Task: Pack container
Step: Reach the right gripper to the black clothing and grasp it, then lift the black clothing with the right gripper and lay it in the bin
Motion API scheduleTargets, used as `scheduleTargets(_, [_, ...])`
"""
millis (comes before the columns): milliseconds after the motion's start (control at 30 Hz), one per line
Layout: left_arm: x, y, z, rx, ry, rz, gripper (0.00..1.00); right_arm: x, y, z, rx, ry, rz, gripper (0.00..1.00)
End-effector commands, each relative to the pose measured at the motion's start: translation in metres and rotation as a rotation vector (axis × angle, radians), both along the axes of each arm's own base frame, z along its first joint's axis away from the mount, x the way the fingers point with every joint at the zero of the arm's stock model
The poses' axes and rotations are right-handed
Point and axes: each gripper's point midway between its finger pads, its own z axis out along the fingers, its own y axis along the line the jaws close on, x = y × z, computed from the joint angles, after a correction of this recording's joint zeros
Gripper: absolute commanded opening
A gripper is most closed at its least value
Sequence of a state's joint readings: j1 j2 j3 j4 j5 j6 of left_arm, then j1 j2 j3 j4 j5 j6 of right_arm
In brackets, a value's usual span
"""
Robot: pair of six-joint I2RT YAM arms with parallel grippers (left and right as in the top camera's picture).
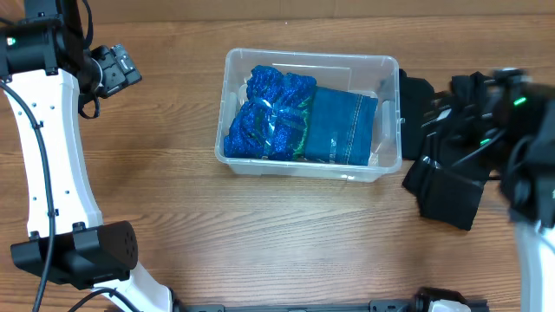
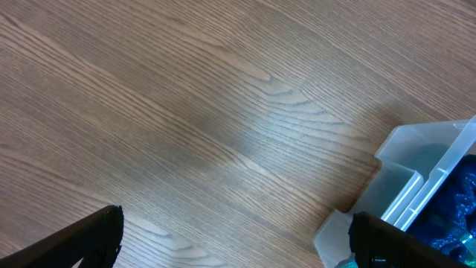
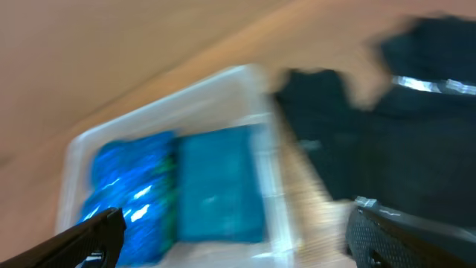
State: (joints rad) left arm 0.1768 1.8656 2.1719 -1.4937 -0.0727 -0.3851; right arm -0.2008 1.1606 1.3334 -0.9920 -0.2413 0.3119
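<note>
The clear container (image 1: 312, 57) stands mid-table. It holds a shiny blue crumpled bundle (image 1: 269, 113) on its left and folded blue denim (image 1: 342, 130) on its right. My left gripper (image 1: 121, 69) hovers at the far left, open and empty, well apart from the bin. Its wrist view (image 2: 238, 242) shows only bare wood and a container corner (image 2: 416, 149). My right gripper (image 1: 468, 108) is blurred, just right of the bin and over black clothing (image 1: 447, 191). In its wrist view (image 3: 234, 234) it is open and empty, with the container (image 3: 171, 97) and black clothing (image 3: 401, 134) below.
The black clothing lies in a loose pile on the wooden table (image 1: 173, 199) against the container's right side. The left arm's white links and black base (image 1: 78, 251) stand at the front left.
</note>
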Motion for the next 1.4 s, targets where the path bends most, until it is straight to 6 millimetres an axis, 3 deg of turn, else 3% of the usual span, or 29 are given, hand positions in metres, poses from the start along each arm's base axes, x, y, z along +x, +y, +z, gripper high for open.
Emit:
scheduleTargets(0, [0.001, 0.002, 0.003, 0.016, -0.006, -0.011, 1.0, -0.005, -0.074, -0.046, 0.123, 0.175, -0.21, 1.0])
scheduleTargets(67, [0.001, 0.002, 0.003, 0.016, -0.006, -0.011, 1.0, -0.016, -0.124, -0.094, 0.194, 0.328, -0.341, 1.0])
scheduleTargets(133, [0.001, 0.002, 0.003, 0.016, -0.006, -0.011, 1.0, -0.021, -0.149, -0.134, 0.246, 0.436, -0.383, 1.0])
scheduleTargets(167, [0.001, 0.002, 0.003, 0.016, -0.006, -0.011, 1.0, -0.021, -0.162, -0.169, 0.283, 0.514, -0.386, 1.0])
scheduleTargets(200, [0.001, 0.002, 0.003, 0.016, -0.006, -0.011, 1.0, -0.019, -0.166, -0.19, 0.296, 0.554, -0.369, 1.0])
scheduleTargets(267, [0.001, 0.002, 0.003, 0.016, -0.006, -0.011, 1.0, -0.017, -0.165, -0.222, 0.32, 0.609, -0.302, 1.0])
scheduleTargets(367, [0.001, 0.001, 0.003, 0.016, -0.006, -0.011, 1.0, -0.016, -0.154, -0.254, 0.365, 0.674, -0.235, 1.0])
scheduleTargets(433, [0.001, 0.001, 0.003, 0.015, -0.007, -0.011, 1.0, -0.012, -0.146, -0.27, 0.382, 0.687, -0.171, 0.88])
scheduleTargets(500, [0.001, 0.002, 0.003, 0.016, -0.006, -0.011, 1.0, -0.005, -0.137, -0.272, 0.387, 0.664, -0.12, 0.79])
scheduleTargets(567, [0.001, 0.002, 0.003, 0.016, -0.006, -0.011, 1.0, -0.001, -0.128, -0.271, 0.378, 0.671, -0.094, 0.29])
scheduleTargets(633, [0.001, 0.002, 0.003, 0.016, -0.006, -0.011, 1.0, 0.003, -0.118, -0.26, 0.395, 0.649, -0.069, 0.08])
scheduleTargets(700, [0.001, 0.002, 0.003, 0.016, -0.006, -0.011, 1.0, 0.013, -0.103, -0.23, 0.426, 0.565, -0.028, 0.04])
scheduleTargets(800, [0.001, 0.002, 0.003, 0.016, -0.006, -0.011, 1.0, 0.018, -0.064, -0.154, 0.417, 0.409, 0.072, 0.04])
scheduleTargets(867, [0.001, 0.002, 0.003, 0.016, -0.006, -0.011, 1.0, 0.011, -0.02, -0.093, 0.331, 0.274, 0.19, 0.04])
scheduleTargets(1000, [0.001, 0.002, 0.003, 0.016, -0.007, -0.011, 1.0, -0.002, 0.052, 0.002, 0.214, -0.021, 0.345, 0.04])
scheduleTargets(1067, [0.001, 0.002, 0.003, 0.016, -0.006, -0.011, 1.0, -0.001, 0.091, 0.045, 0.187, -0.195, 0.451, 0.04])
scheduleTargets(1100, [0.001, 0.002, 0.003, 0.016, -0.006, -0.011, 1.0, 0.003, 0.103, 0.055, 0.189, -0.239, 0.487, 0.04])
scheduleTargets(1167, [0.001, 0.002, 0.003, 0.016, -0.006, -0.011, 1.0, 0.022, 0.126, 0.06, 0.233, -0.26, 0.481, 0.04])
scheduleTargets(1200, [0.001, 0.002, 0.003, 0.016, -0.006, -0.011, 1.0, 0.036, 0.135, 0.053, 0.272, -0.231, 0.442, 0.04])
scheduleTargets(1267, [0.001, 0.002, 0.003, 0.016, -0.006, -0.011, 1.0, 0.063, 0.146, 0.015, 0.338, -0.095, 0.317, 0.04])
scheduleTargets(1367, [0.001, 0.002, 0.003, 0.016, -0.006, -0.011, 1.0, 0.089, 0.151, -0.053, 0.35, 0.094, 0.223, 0.04])
